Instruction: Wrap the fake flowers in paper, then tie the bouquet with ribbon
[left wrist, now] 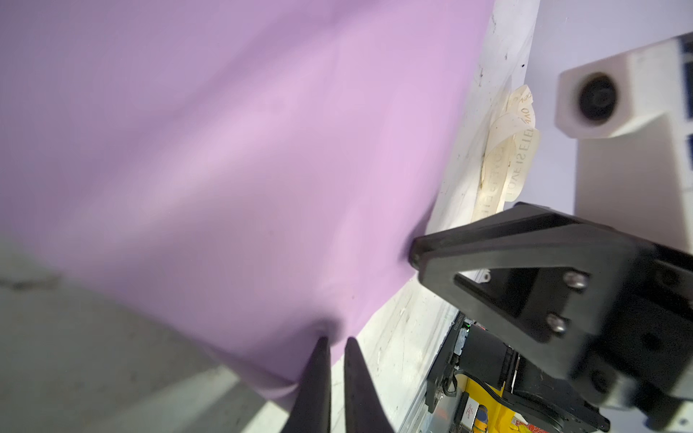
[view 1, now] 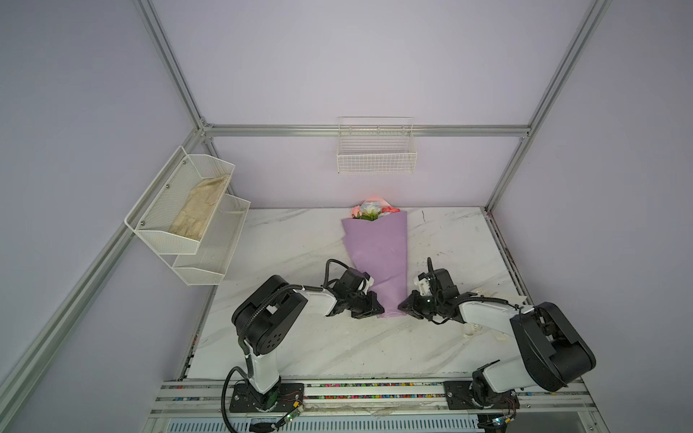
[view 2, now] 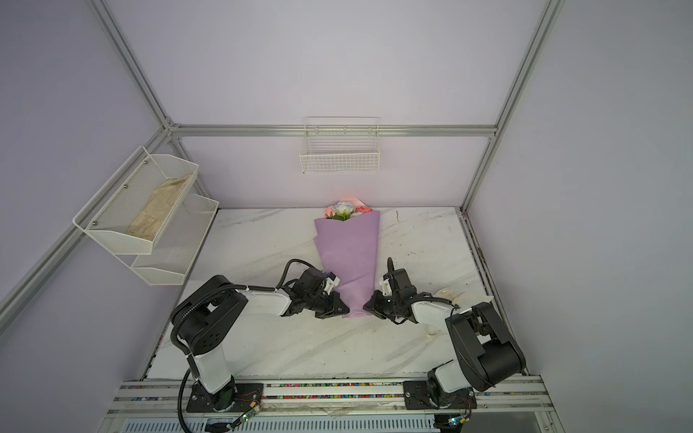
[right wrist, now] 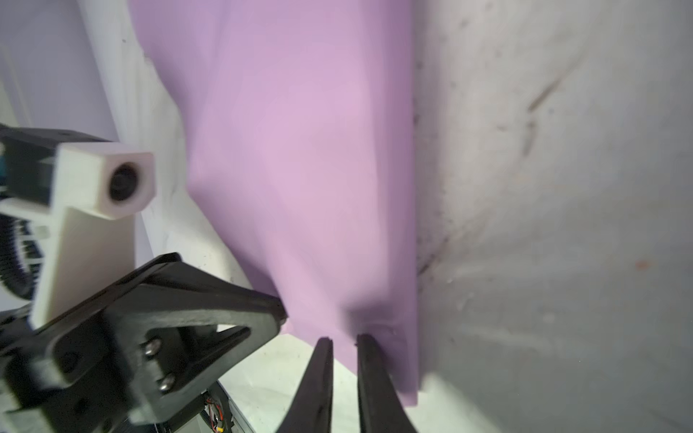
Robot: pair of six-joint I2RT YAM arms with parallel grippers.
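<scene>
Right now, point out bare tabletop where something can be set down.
Free: table between rack and bouquet; the near strip along the front rail. Crowded: the bouquet's narrow end, where left tool and right tool meet; ribbon by the right arm.

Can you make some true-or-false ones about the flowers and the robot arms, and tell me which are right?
The bouquet has its flowers toward the back wall. True.
The bouquet stands upright. False: it lies flat on the table.
The left gripper and right gripper pinch the lilac paper at its narrow end, one from each side. True.
A ribbon is tied round the paper. False: the ribbon lies loose on the table, beside the bouquet.
The basket on the wall holds flowers. False: none show in the wire basket.
</scene>
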